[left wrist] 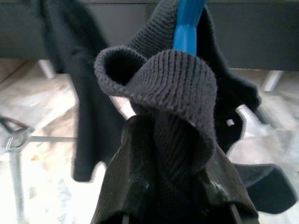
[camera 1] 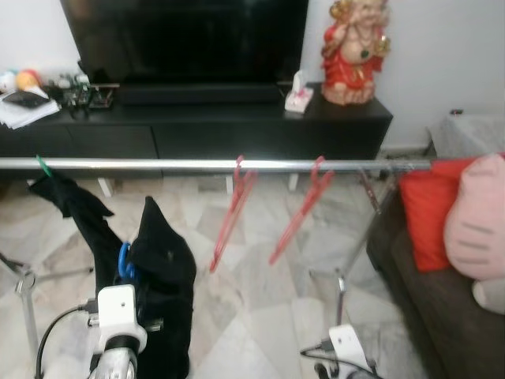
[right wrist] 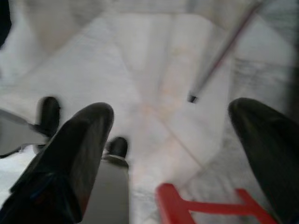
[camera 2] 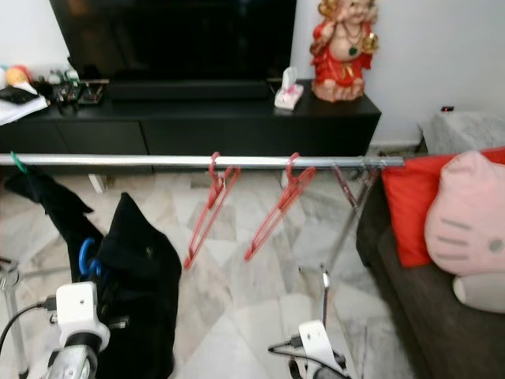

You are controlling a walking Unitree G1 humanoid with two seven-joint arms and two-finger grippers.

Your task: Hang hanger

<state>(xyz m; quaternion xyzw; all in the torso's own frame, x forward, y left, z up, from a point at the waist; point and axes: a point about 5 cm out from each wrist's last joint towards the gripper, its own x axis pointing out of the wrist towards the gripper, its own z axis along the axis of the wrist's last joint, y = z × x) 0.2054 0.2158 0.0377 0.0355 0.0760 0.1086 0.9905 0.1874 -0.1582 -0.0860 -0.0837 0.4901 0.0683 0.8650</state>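
Left wrist view: jaws clamping black garment (left wrist: 177,107).

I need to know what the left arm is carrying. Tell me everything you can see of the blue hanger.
Little of the blue hanger shows: a bright blue, plastic-looking strip curving out of a black ribbed knit garment draped over it. The left gripper is shut on the garment and hanger, holding them below the metal rail, not yet hooked on.

Your left arm (camera 1: 117,347) was a silver tube capped by a white boxy wrist block, a black cable looping off its side. Your right arm (camera 1: 347,347) showed a white wrist housing with black cabling too. Right gripper (right wrist: 170,140) fingers (right wrist: 77,149) were black, rounded, glossy.
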